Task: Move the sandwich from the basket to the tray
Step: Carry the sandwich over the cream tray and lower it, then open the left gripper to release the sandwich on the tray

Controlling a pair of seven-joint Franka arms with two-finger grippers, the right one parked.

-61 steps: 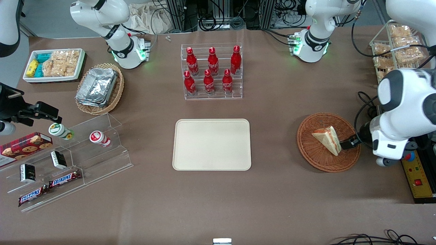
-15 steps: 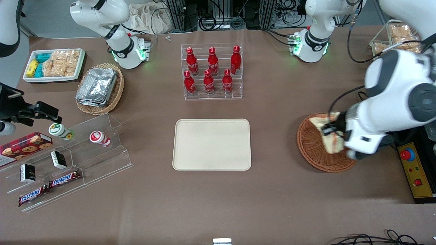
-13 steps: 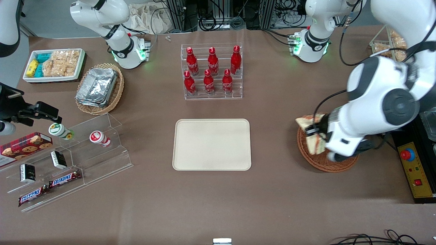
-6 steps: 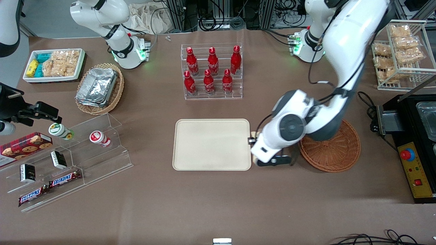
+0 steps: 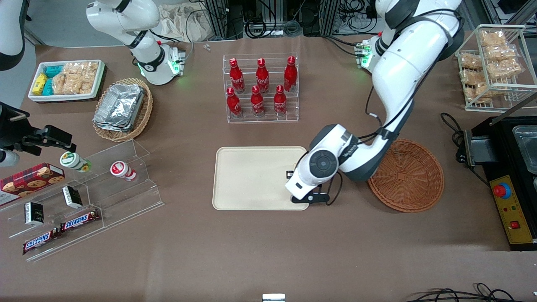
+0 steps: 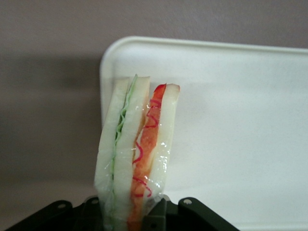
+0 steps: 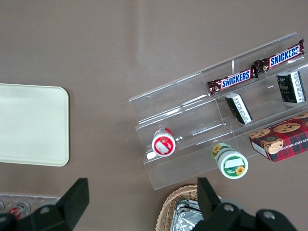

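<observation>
The end effector (image 6: 130, 211) was clamped on the sandwich (image 6: 137, 154), which stood on edge between its fingers, filling stripe showing. Just below lay the tray (image 6: 240, 120), the sandwich hanging over one rounded corner; whether it touched the tray was hard to tell. Farther off, toward the working arm's end of the worktop (image 5: 268, 251), sat the basket (image 5: 409, 176).

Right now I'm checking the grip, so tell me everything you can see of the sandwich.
The sandwich is a pale white bread wedge under glossy clear wrap, showing a green stripe and an orange-red stripe along its cut edge. It stands on edge, pinched at one end by the hand, over a corner of the cream tray. The arm hides it from the front.
</observation>
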